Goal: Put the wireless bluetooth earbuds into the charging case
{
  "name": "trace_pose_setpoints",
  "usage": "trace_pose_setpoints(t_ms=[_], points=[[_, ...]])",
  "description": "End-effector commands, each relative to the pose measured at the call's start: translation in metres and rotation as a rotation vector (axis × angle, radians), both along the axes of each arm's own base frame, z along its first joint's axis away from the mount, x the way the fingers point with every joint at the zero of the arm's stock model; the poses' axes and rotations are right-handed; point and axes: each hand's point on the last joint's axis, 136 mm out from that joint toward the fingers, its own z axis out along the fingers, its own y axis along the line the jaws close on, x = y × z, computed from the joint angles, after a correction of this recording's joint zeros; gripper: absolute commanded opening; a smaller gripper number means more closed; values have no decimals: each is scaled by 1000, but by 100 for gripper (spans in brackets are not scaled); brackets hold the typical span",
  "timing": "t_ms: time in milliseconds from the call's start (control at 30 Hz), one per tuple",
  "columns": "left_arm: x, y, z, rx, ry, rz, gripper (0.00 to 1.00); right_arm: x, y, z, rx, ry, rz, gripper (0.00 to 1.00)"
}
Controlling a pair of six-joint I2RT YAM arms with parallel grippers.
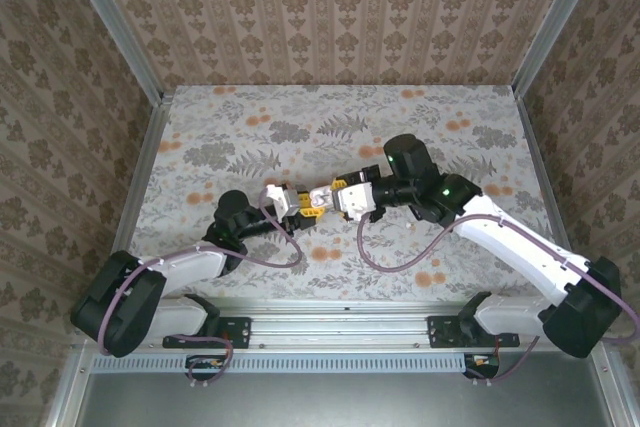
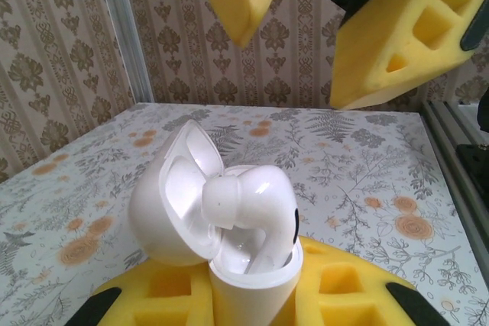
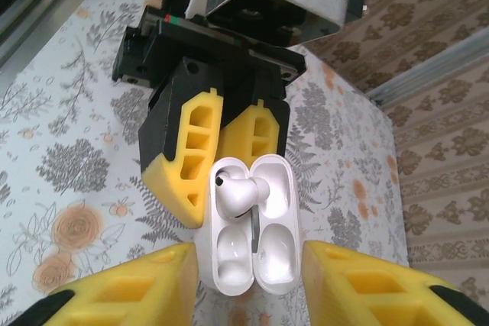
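The white charging case point(image 2: 252, 288) stands upright with its lid point(image 2: 172, 204) swung open, and my left gripper point(image 2: 252, 299) is shut on its body. One white earbud point(image 2: 256, 204) sits in a socket, its silicone tip pointing toward the lid and its head standing proud of the rim. In the right wrist view the earbud point(image 3: 241, 192) fills the far socket of the case point(image 3: 263, 269); the near socket holds nothing. My right gripper point(image 3: 252, 288) hovers just above the case, open, with nothing between its yellow pads point(image 2: 405, 36). Both grippers meet mid-table: left gripper point(image 1: 298, 203), right gripper point(image 1: 335, 197).
The table point(image 1: 250, 127) carries a floral cloth with orange blossoms. Patterned walls close in the back and both sides behind aluminium posts point(image 1: 135, 47). A metal rail point(image 1: 340, 332) runs along the near edge by the arm bases.
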Motion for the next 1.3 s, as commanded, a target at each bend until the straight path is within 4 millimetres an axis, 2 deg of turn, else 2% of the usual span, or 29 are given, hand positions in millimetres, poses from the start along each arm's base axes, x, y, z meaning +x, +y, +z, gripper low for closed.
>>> trace_pose_setpoints(t_ms=[0,167,600,1000,1133,1267], points=[[1,-2,11,-15,-30,-21,0,-10,4,-2,-39,-4,87,37],[0,-2,12,-17,-33,-21,0,-9,9,-5,-41,22,106,32],[0,-3,14,-19,-35,-30,0,-7,22,-14,-32,88,125,35],[2,-3,15,-20,-40,-20,0,-13,21,-20,-48,139,137,29],[3,-3,14,-18,-38,-18,0,-14,23,-33,-72,183,143,25],[3,-3,15,-20,-40,-16,0,-15,22,-31,-65,190,137,24]])
